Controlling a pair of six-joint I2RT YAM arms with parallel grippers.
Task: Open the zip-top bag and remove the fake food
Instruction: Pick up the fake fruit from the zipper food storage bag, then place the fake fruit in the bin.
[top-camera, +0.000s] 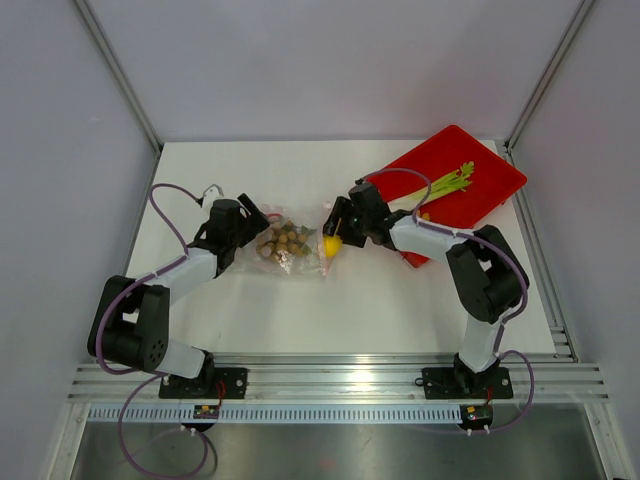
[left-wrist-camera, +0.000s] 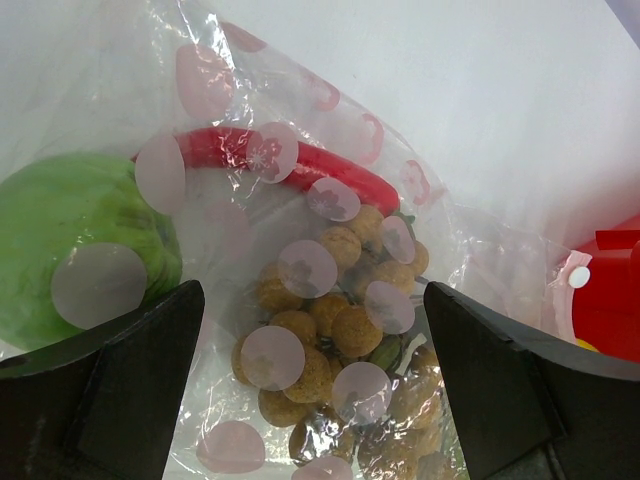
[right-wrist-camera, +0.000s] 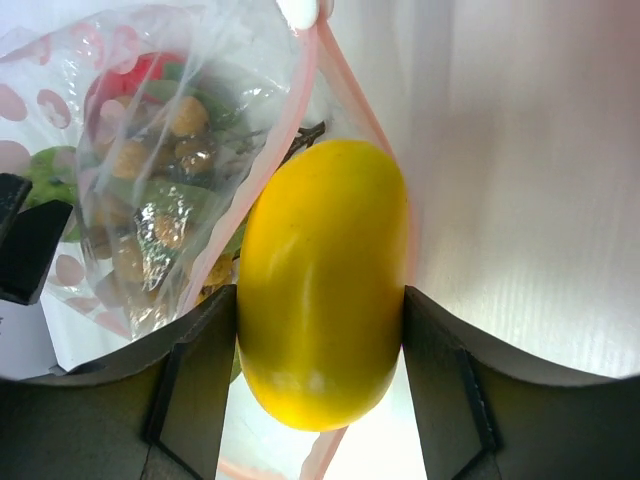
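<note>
The zip-top bag (top-camera: 290, 245) lies mid-table, clear with pink dots, its pink zip strip (right-wrist-camera: 350, 90) at the mouth facing right. Inside it are tan balls (left-wrist-camera: 330, 330), a green round fruit (left-wrist-camera: 70, 225) and a red curved piece (left-wrist-camera: 300, 160). My left gripper (left-wrist-camera: 312, 310) stands open over the bag's left end, its fingers on either side of the tan balls. My right gripper (right-wrist-camera: 320, 300) is at the bag's mouth, shut on a yellow fake food piece (right-wrist-camera: 322, 280), which also shows in the top view (top-camera: 330, 243). Both finger pads press on its sides.
A red tray (top-camera: 490, 190) sits at the back right, with a green celery stalk (top-camera: 452, 180) lying in it. The right arm reaches across in front of the tray. Grey walls close in the table on three sides.
</note>
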